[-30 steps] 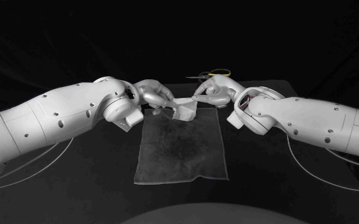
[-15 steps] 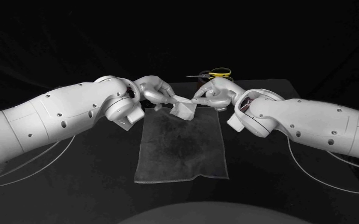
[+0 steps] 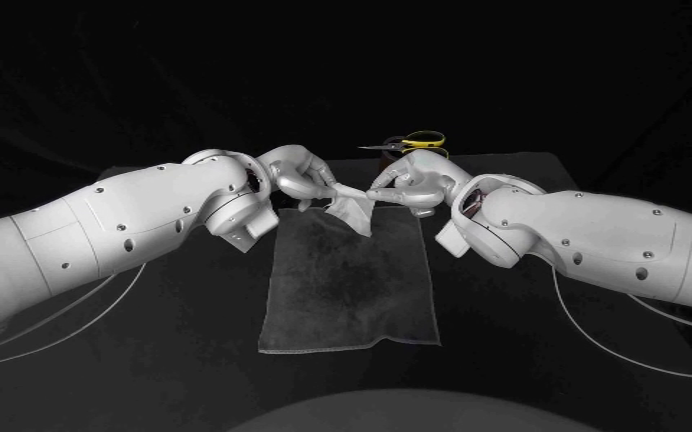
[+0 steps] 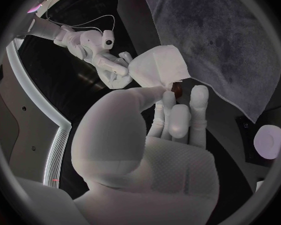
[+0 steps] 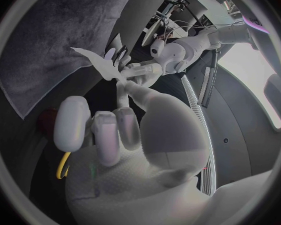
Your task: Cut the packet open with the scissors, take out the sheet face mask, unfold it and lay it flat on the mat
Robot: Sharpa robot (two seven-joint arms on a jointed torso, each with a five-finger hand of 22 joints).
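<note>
A small folded white sheet mask (image 3: 356, 213) hangs just above the far edge of the grey mat (image 3: 346, 287). My left hand (image 3: 299, 176) pinches its left upper corner, and my right hand (image 3: 407, 181) pinches its right upper edge. In the left wrist view, the thumb and a finger of the left hand (image 4: 172, 122) close on the mask (image 4: 160, 66), with the right hand (image 4: 113, 68) beyond it and the mat (image 4: 228, 40) underneath. From the right wrist, the right hand (image 5: 118, 127) reaches the mask (image 5: 95, 62) edge-on, opposite the left hand (image 5: 170, 55).
The yellow-handled scissors (image 3: 417, 139) lie on a dark brown cup on the black table just behind my right hand, near the far edge; a bit of yellow handle (image 5: 60, 171) shows beside the right palm. Both forearms flank the mat. Thin cables hang under each arm.
Both hands have drawn a little closer together. The mask has gone from a wider, boxy shape to a narrower flap hanging slanted between them.
</note>
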